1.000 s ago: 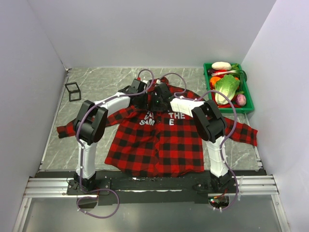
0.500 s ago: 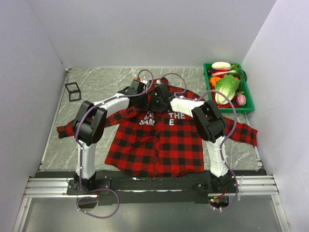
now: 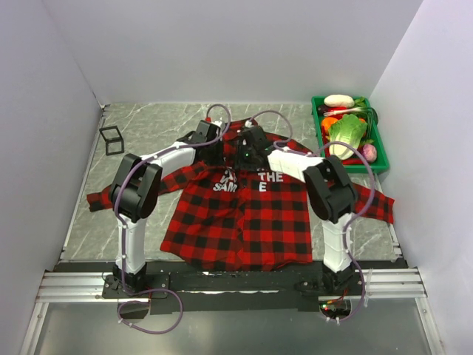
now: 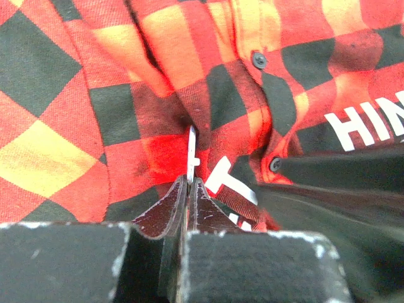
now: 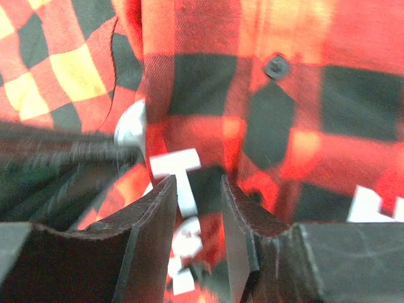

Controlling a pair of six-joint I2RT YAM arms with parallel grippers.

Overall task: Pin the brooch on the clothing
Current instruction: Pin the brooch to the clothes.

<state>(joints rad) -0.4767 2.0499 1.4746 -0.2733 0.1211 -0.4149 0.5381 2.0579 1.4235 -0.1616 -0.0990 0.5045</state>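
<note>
White walls enclose a grey marbled table (image 3: 148, 122), on which everything is laid. At its middle, the left gripper (image 4: 188, 188) is seen clamped tight on the brooch (image 4: 191, 151). The brooch is held edge-on as a thin pale sliver standing up from the fingertips, close over the chest of the shirt (image 4: 57, 88) beside the buttoned front strip. In the right wrist view it is shown as a small pale round disc at the tip of the blurred left gripper. The right gripper (image 5: 197, 205) is held just beside it, jaws apart and nothing between them; only a white printed letter (image 5: 178, 169) is seen through the gap. Whether the brooch is touching the cloth cannot be told.

The brooch is judged to be light, stiff and smooth, so it is easily twisted or dropped. It is best gripped by its rim, with the back left free. The shirt is soft and limp and is likely to be pushed away unless it is held. A fold beside the letters is best pinched up by the free gripper.

Further out, the shirt is spread flat, with sleeves out to left and right. A wire cube (image 3: 111, 140) is seen at the far left and a green tray (image 3: 369, 169) of vegetables at the far right.
</note>
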